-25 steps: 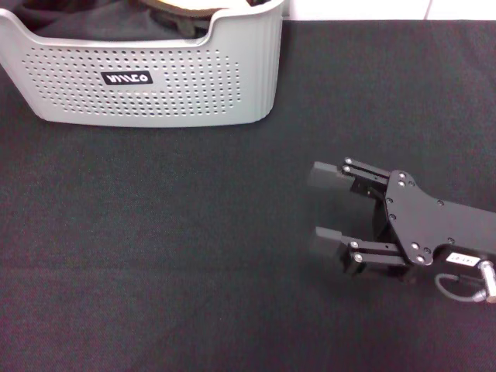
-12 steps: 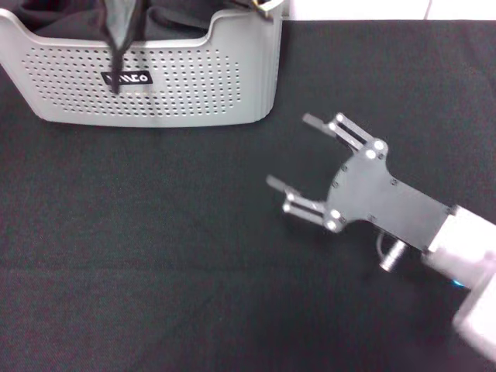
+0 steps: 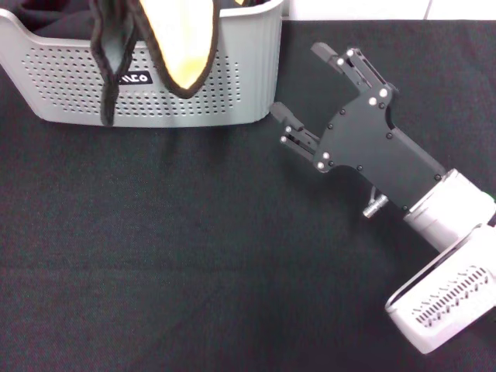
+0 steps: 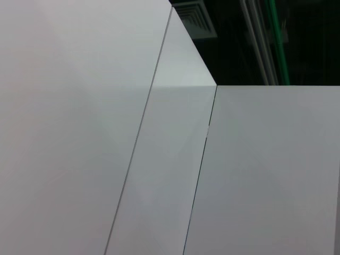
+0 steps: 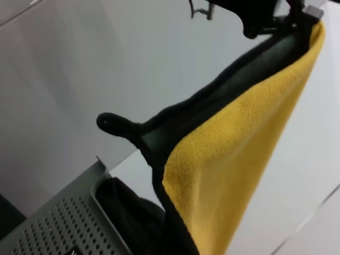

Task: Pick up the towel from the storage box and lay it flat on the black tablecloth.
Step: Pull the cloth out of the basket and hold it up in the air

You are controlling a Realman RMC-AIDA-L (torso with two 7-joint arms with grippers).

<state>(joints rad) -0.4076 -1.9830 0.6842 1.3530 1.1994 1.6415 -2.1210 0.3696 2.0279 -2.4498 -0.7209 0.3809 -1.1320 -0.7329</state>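
So the towel is held dangling over the storage box at the far left corner of the black tablecloth, yellow side showing, with its top edge pinched by the left gripper. Just right of the box, the right gripper is spread wide and empty. Looks like the pick-up step; next, a free hem probably has to be grabbed so it can be spread flat on the bare cloth.

towel hanging yellow face outward, storage box corner below
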